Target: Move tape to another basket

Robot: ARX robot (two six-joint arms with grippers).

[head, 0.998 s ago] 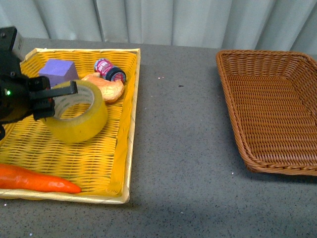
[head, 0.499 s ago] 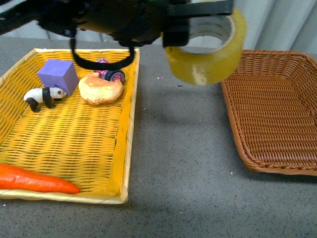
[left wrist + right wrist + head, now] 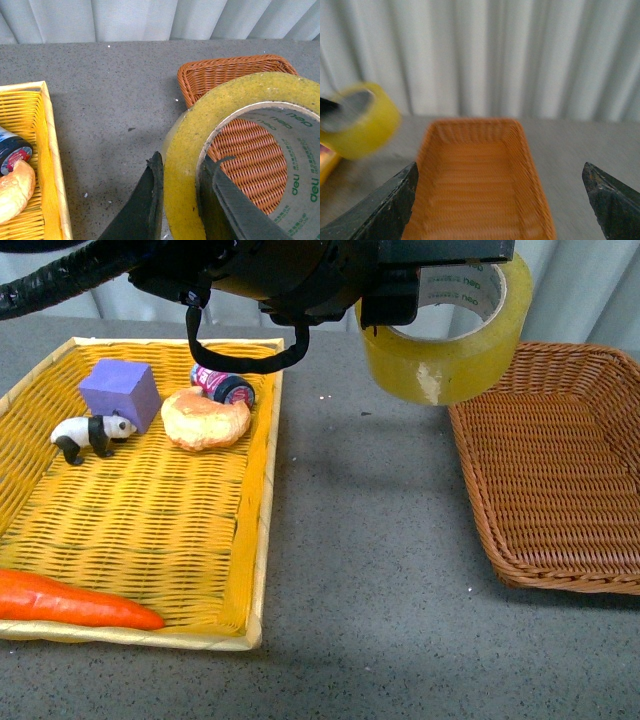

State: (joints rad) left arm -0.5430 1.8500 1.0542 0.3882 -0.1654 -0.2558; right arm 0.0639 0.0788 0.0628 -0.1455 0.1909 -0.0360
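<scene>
My left gripper (image 3: 420, 275) is shut on the tape (image 3: 450, 335), a wide yellowish roll with a white printed core, and holds it in the air just left of the brown wicker basket (image 3: 560, 465), near its left rim. In the left wrist view the two fingers (image 3: 145, 210) pinch the roll's wall (image 3: 182, 165), one outside and one inside the core, with the basket (image 3: 225, 72) seen beyond and through the roll. My right gripper (image 3: 500, 200) is open and empty, facing the basket (image 3: 480, 185); the tape (image 3: 360, 122) shows blurred to one side.
The yellow woven tray (image 3: 150, 540) on the left holds a purple block (image 3: 120, 390), a toy panda (image 3: 85, 435), a pastry (image 3: 205, 418), a small pink-labelled jar (image 3: 222, 382) and a carrot (image 3: 70, 602). Grey tabletop (image 3: 370, 540) lies between tray and basket.
My left arm lifted the tape out of the yellow tray and carried it right across the table, to beside the brown basket's left rim. The panda, hidden before, now shows.
</scene>
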